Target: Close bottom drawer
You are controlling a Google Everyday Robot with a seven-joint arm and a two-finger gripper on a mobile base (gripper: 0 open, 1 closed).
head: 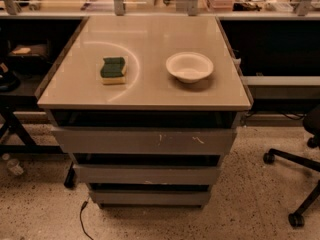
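Note:
The bottom drawer [150,198] is the narrowest of three grey drawer fronts under the beige tabletop [145,91]. Its plain front sits lowest, just above the floor, with a dark gap above it. Its tray floor is hidden. The medium drawer front [147,174] is above it, and the widest front with white scratch marks [145,141] is at the top. The gripper is out of view.
A green and yellow sponge [113,70] and a white bowl [189,66] rest on the tabletop. An office chair base [295,184] stands on the speckled floor at right. A black cable [82,219] lies at the cabinet's lower left. Dark desks flank both sides.

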